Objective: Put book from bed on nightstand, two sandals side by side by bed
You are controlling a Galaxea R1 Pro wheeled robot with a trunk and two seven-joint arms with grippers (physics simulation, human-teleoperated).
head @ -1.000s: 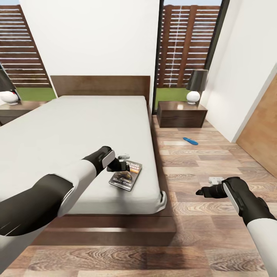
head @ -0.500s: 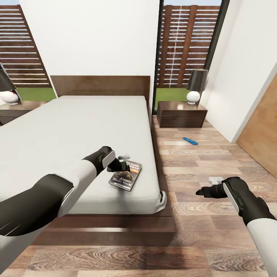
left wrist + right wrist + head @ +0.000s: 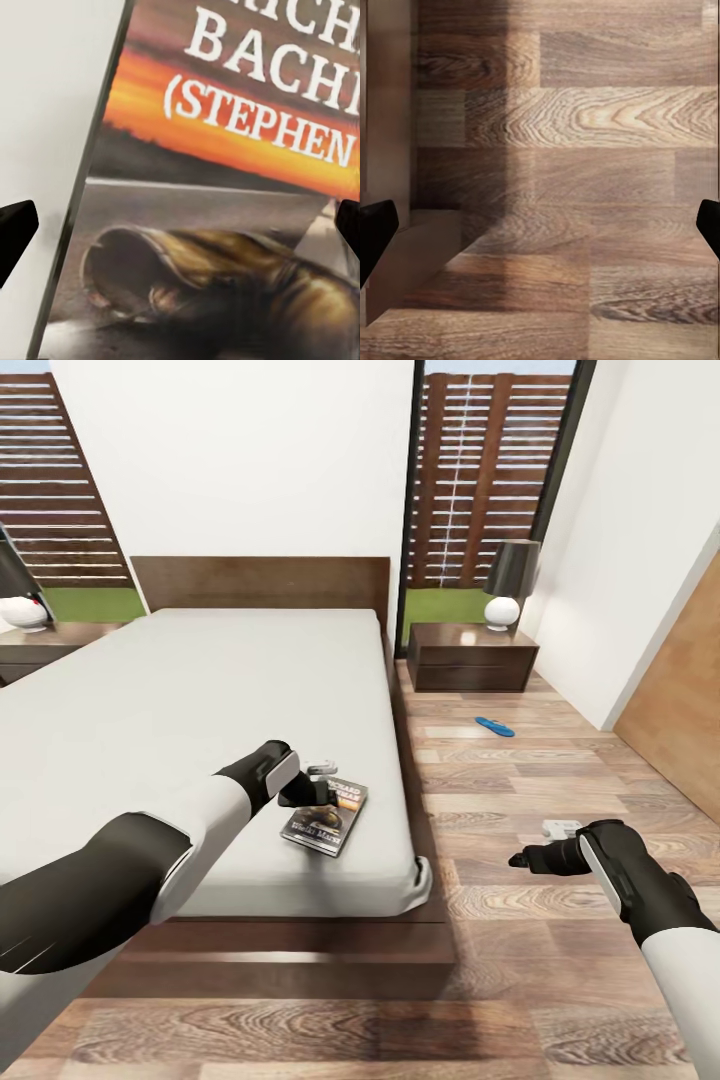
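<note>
Bed (image 3: pixel 200 690): book not yet moved off it.
Nightstand (image 3: pixel 470 656): bears a lamp, no book.
Book (image 3: pixel 327 815): lies flat near the mattress's foot corner.
Sandal (image 3: pixel 495 726): one blue one on the floor near the nightstand; pairing not done.
Left gripper (image 3: pixel 318 785): spread wide just above the book, nothing gripped.
Right gripper (image 3: pixel 545 845): fingers apart over bare floor, empty.

1. Head view: bright, even daylight; the white walls (image 3: pixel 230 460) and mattress (image 3: pixel 180 700) are near overexposed, with a small glare spot on the right nightstand.
2. Light appears to enter through the tall window (image 3: pixel 480 480).
3. Shadows are soft: a dim band under the bed frame (image 3: pixel 300 950) and a faint shade beneath the book (image 3: pixel 327 816).
4. Straight lines lean outward toward the edges, a wide-angle distortion.
5. Left wrist view: cover print soft and blurred at close range.
6. Right wrist view: floor (image 3: pixel 585 187) is dimmer, with a shaded half.
</note>
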